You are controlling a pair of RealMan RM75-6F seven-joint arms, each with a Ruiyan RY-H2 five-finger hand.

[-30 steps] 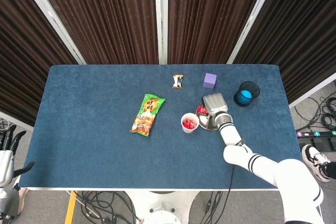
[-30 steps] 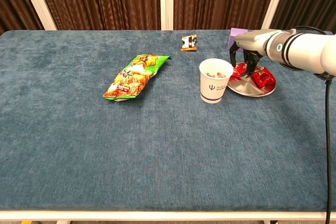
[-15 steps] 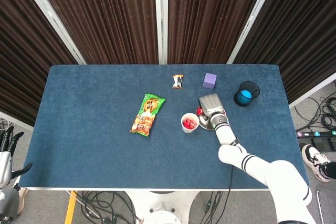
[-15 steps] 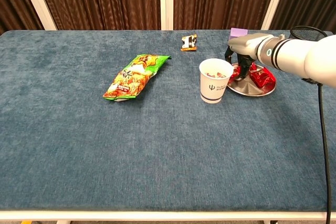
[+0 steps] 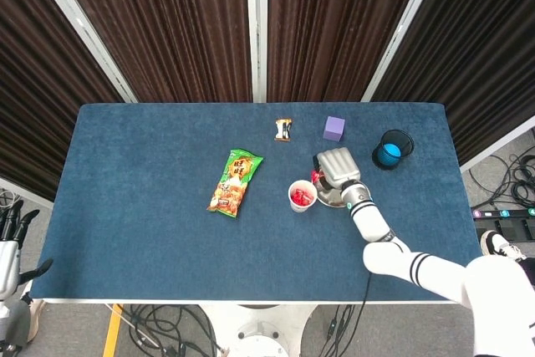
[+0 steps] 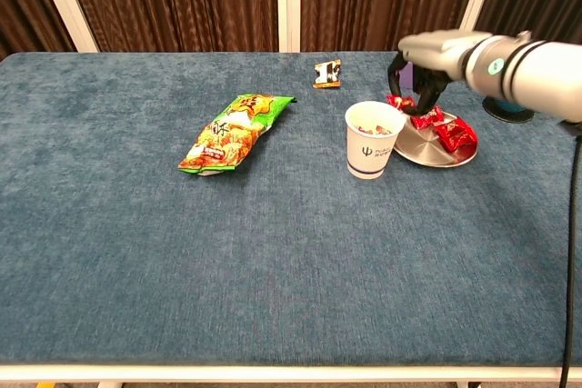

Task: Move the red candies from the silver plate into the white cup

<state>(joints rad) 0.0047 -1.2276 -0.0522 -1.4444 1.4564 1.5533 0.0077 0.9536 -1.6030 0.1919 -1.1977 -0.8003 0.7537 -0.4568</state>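
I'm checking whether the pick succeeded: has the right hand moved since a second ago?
Yes. In the chest view the right hand has risen off the silver plate, with a red candy pinched in its fingers, just right of the white cup.

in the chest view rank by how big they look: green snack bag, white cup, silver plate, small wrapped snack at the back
1. green snack bag
2. silver plate; partly hidden, so its lead over the cup is unsure
3. white cup
4. small wrapped snack; it lies farther from the camera
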